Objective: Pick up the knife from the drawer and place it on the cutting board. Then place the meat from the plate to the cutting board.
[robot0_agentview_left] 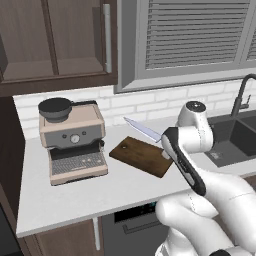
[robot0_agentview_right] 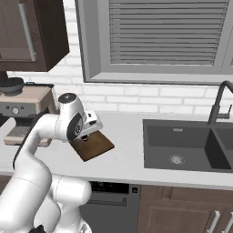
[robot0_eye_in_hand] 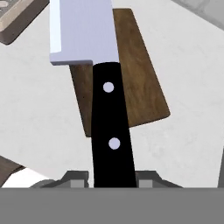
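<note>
Holding the chef's knife [robot0_eye_in_hand: 103, 83] by its black handle, your gripper [robot0_eye_in_hand: 111, 181] had its jaws clamped on the handle's butt end, with the silver blade running away toward 12 o'clock in the hand view. The knife hung above the dark brown cutting board [robot0_eye_in_hand: 140, 83], which lay on the pale counter [robot0_eye_in_hand: 192, 87] behind and to the 3 o'clock side of the handle. From the left base view the blade [robot0_agentview_left: 142, 129] pointed toward 10 o'clock, above the board's [robot0_agentview_left: 140, 156] far edge, with the coffee machine [robot0_agentview_left: 72, 140] at the board's 9 o'clock.

To have done this step well, you needed to bring the knife over the board's middle, level the blade, and lower it until it lay flat before letting go. Releasing from height risked a bounce onto the counter.
</note>
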Controlling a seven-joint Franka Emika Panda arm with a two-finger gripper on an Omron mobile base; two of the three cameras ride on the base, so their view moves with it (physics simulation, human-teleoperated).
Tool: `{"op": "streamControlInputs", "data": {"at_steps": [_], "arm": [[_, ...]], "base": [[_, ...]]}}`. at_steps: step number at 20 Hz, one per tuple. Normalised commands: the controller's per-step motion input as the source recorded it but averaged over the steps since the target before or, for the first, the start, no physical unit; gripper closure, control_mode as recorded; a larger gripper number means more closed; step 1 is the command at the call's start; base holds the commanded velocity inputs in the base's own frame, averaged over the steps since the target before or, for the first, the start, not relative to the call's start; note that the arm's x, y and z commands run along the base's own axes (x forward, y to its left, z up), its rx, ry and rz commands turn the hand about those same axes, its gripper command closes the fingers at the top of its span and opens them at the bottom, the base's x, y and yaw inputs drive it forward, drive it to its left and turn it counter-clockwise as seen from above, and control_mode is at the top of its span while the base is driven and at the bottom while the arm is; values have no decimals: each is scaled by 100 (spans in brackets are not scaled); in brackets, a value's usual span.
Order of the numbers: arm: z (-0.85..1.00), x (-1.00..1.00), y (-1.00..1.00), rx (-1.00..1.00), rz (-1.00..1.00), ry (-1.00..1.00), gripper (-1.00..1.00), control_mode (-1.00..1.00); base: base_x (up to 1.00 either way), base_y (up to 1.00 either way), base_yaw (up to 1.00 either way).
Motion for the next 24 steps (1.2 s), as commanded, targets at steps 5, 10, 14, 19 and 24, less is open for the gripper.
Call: {"op": "streamControlInputs", "data": {"at_steps": [5,10,14,19,24], "arm": [[-65,88,0,-1,0,2,100,-100],[-54,79,0,-5,0,8,100,-100],[-42,32,-2,0,0,1,100,-100],[-41,5,-26,3,0,0,100,-100],[-18,14,-10,4,0,0,100,-100]], "base": [[0,0,0],[0,0,0],[0,0,0],[0,0,0],[0,0,0]]}}
